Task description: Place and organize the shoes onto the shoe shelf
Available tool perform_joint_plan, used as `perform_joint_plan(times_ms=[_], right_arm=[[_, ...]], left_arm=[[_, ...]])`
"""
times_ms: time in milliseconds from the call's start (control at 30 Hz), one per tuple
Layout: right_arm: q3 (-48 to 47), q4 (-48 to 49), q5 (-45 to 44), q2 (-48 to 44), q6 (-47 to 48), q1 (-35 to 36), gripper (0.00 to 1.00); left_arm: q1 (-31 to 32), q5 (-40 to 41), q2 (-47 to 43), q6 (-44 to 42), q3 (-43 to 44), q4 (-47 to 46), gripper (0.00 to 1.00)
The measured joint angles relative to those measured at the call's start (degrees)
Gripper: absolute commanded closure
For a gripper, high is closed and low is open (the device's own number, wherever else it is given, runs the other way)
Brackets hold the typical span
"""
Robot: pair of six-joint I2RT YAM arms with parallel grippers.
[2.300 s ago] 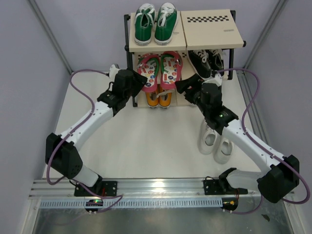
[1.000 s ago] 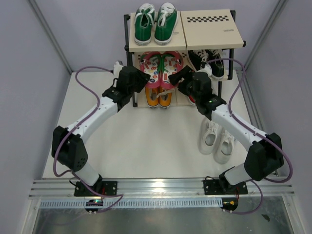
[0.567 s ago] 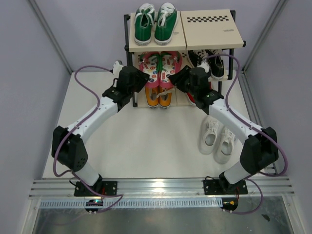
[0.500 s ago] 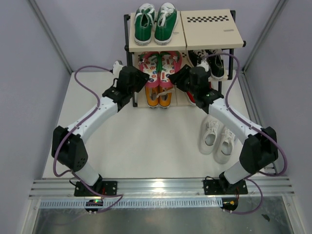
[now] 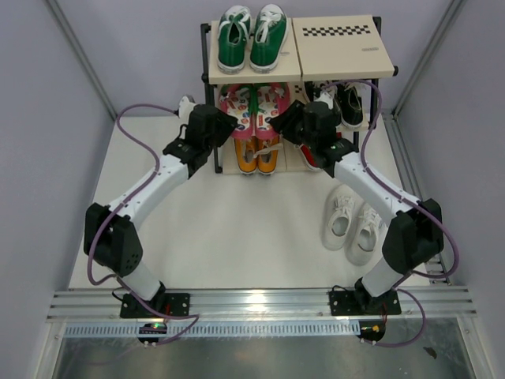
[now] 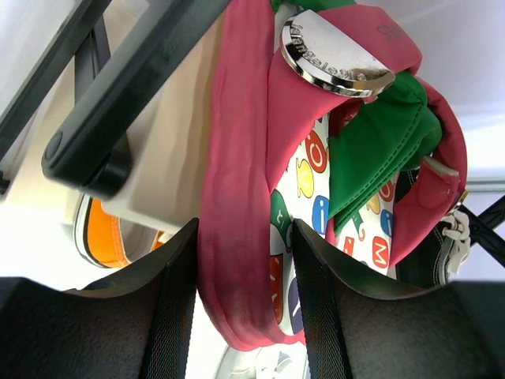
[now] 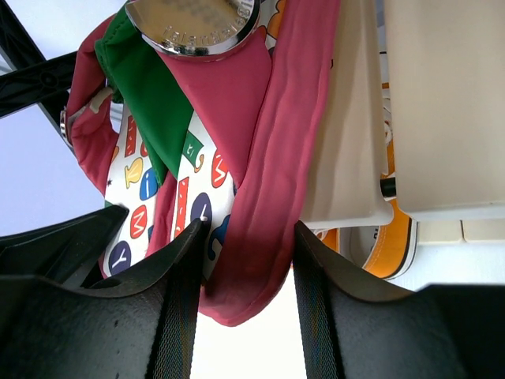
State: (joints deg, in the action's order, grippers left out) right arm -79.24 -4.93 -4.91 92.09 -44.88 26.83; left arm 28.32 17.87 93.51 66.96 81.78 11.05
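Flip-flops [image 5: 256,106] on shoe shelf [image 5: 341,49], clamped by left pincer [image 6: 245,233], right pincer [image 7: 246,229].

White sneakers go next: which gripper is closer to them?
Right. Both clamp the pink flip-flops on the middle tier of the shelf; the right gripper sits beyond and left of the white sneakers, the left gripper farther left.

Single colourful capital letters were printed across the pink flip-flops [image 7: 268,181]; a Y, an M and an I could be made out in the right wrist view. A round silver badge [image 6: 335,55] on the strap carried embossed lettering, too blurred to read.
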Motion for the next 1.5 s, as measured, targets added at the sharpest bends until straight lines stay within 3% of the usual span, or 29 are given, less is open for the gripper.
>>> perform_joint_plan(times_ms=[300,467,567,600,700,767,867,900,1000,1100,1367,1500], right_arm=[[-2.2,-0.6,0.6,1.8,0.8,-0.1,0.57],[-2.2,-0.7,0.6,1.8,1.0,-0.1,0.35],[-2.2,-1.9,0.7,1.9,1.9,0.0,0.29],[-2.2,-2.1,0.7,1.9,2.1,0.0,0.29],[-2.2,-2.3,0.8,1.9,2.5,0.0,0.28],[-2.2,-2.4,0.8,1.9,2.5,-0.1,0.28],[-2.2,-2.4,0.8,1.9,2.5,0.0,0.28],[-2.2,-2.4,0.8,1.9,2.5,0.0,0.29],[-2.2,-2.4,0.7,1.9,2.5,0.0,0.29],[-2.2,-2.5,0.6,1.9,2.5,0.0,0.31],[-2.2,-2.5,0.3,1.7,1.9,0.0,0.47],[-2.2,-2.4,0.2,1.7,1.5,0.0,0.49]], left_arm=[[-1.4,-1.1,2.9,-1.0,2.6,-0.8,0.85],[-1.4,-1.4,3.1,-1.5,2.7,-1.2,0.76],[-1.4,-1.5,3.1,-1.7,2.7,-1.2,0.66],[-1.4,-1.4,3.1,-1.7,2.7,-1.2,0.57],[-1.4,-1.5,3.1,-2.1,2.7,-1.2,0.43],[-1.4,-1.7,3.0,-2.9,2.7,-1.3,0.40],[-1.4,-2.3,2.3,-3.8,2.7,-1.2,0.26],[-1.4,-2.5,1.9,-4.2,2.7,-1.1,0.18],[-1.4,-3.0,0.4,-5.0,2.2,-0.4,0.08],[-1.4,-3.1,-1.1,-5.7,1.8,1.1,0.07],[-1.4,-2.9,-3.0,-5.9,-0.8,3.7,0.15],[-1.4,-2.6,-4.2,-5.9,-2.9,4.4,0.16]])
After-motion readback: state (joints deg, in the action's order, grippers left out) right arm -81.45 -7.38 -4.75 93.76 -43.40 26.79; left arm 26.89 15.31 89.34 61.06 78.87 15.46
